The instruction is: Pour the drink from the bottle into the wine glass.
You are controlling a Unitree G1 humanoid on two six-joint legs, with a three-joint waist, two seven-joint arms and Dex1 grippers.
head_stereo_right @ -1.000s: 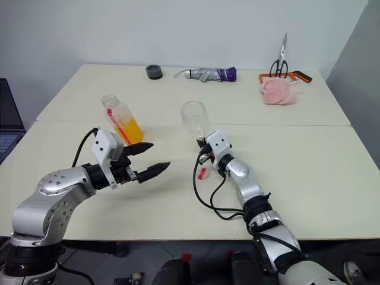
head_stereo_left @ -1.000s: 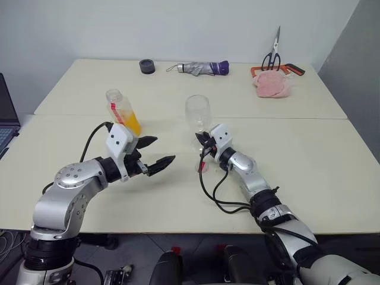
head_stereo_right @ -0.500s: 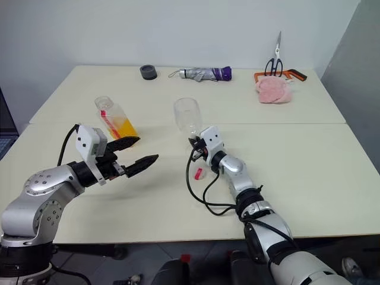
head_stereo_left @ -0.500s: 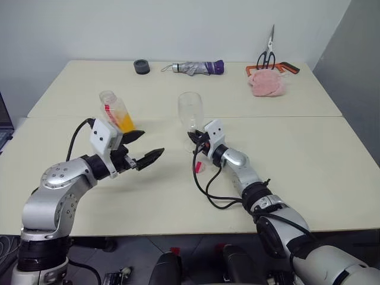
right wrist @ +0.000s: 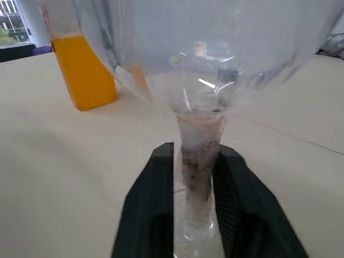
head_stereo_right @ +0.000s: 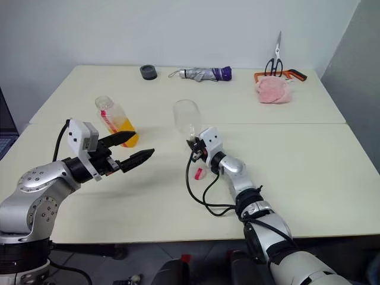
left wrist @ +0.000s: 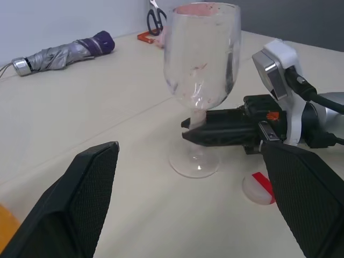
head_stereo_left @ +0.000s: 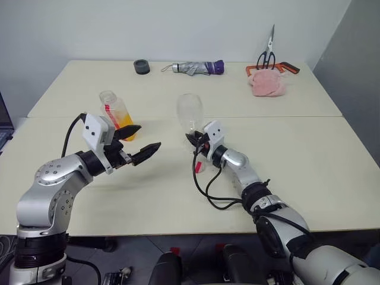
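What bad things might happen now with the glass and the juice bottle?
1. The right gripper has its fingers on either side of the thin stem of the wine glass. If the arm bumps it, the empty glass could tip over.
2. The bottle has no cap and stands just behind the open left gripper. A clumsy grab could knock it and spill the drink.
3. The red cap lies beside the glass's foot and might get pushed away.

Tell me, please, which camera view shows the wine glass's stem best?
The right wrist view: the stem of the wine glass stands close up between the right gripper's fingers. The left wrist view shows it partly behind those fingers; in the eye views it is too small to make out.
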